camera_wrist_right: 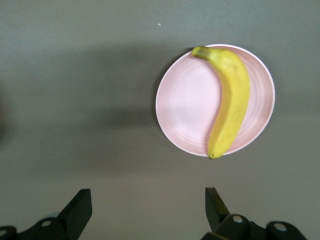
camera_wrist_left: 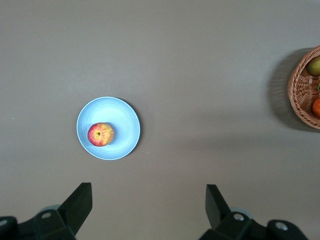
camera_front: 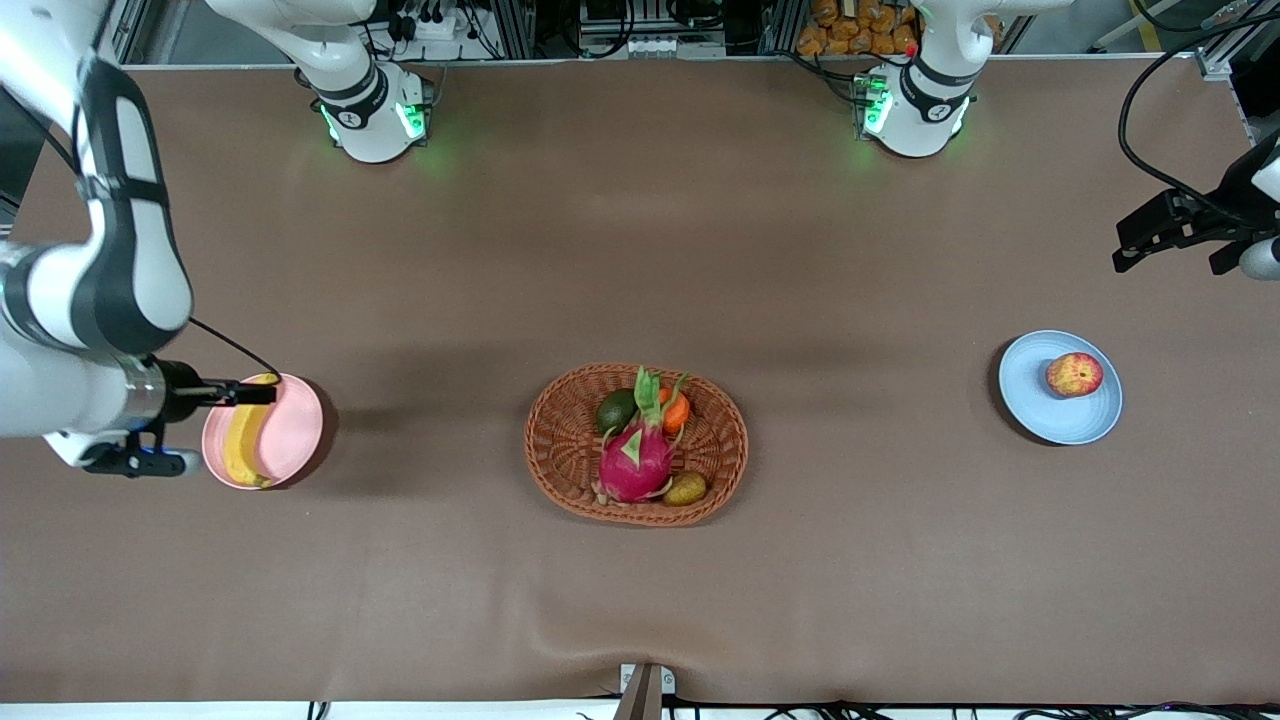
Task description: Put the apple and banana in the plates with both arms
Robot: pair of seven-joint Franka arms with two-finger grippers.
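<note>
Broadly, the brown table (camera_front: 640, 250) carries everything, with the two white arms reaching out over its ends. The right arm (camera_front: 90, 300) hangs over the right arm's end of the table, and the right gripper (camera_wrist_right: 147, 212) is up in the air just beside the pink plate (camera_front: 295, 425), its two fingers spread wide with nothing between them. The left arm (camera_front: 1255, 190) is over the left arm's end, and the left gripper (camera_wrist_left: 147, 210) hovers above bare table near the blue plate (camera_wrist_left: 125, 117), its fingers likewise wide apart and holding nothing.

Midway between the two plates sits a brown wicker basket (camera_front: 560, 450), holding a magenta dragon fruit (camera_front: 635, 462), an avocado (camera_front: 616, 410), an orange fruit (camera_front: 677, 411) and a small brownish fruit (camera_front: 685, 488).

On the pink plate lies the banana (camera_wrist_right: 231, 105), curved along the plate's rim, both tips reaching that rim. On the blue plate rests the apple (camera_wrist_left: 100, 134), red and yellow, set off-centre toward the rim.
</note>
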